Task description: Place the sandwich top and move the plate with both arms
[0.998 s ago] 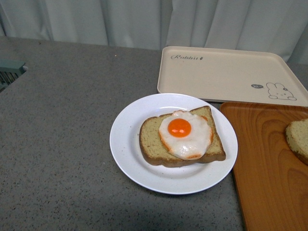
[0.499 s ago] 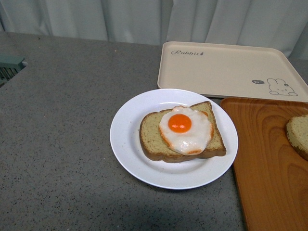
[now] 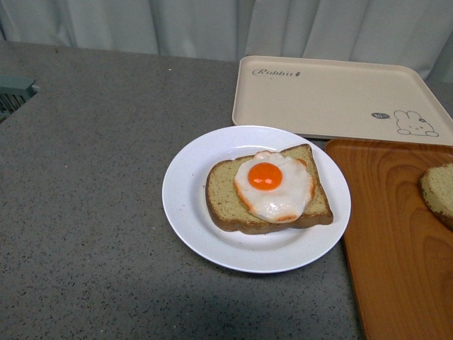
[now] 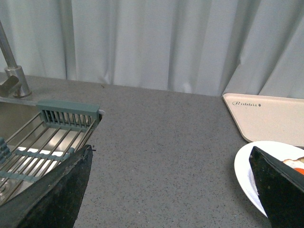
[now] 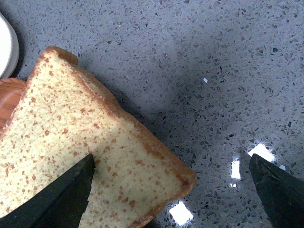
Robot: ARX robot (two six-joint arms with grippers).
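Note:
The white plate [image 3: 185, 212] sits mid-counter and bears a bread slice [image 3: 225, 200] topped with a fried egg [image 3: 272, 185]. The sandwich top [image 3: 439, 191] lies on the orange-brown tray [image 3: 396, 248], cut off by the right edge of the front view. Neither arm shows in the front view. In the right wrist view my right gripper [image 5: 172, 159] is open just above the sandwich top [image 5: 71, 142], one finger [image 5: 57, 199] over the slice, the other over bare counter. My left gripper [image 4: 171, 149] is open and empty over the counter, with the plate [image 4: 244, 171] by one finger.
A beige rabbit-printed tray [image 3: 333, 92] lies behind the plate, touching the wood tray. A sink with a green-edged wire rack [image 4: 52, 137] and a faucet [image 4: 12, 71] is at the far left. White curtains hang behind the grey speckled counter.
The whole scene has slid a little upward in the front view. The plate, bread and trays keep their places relative to each other.

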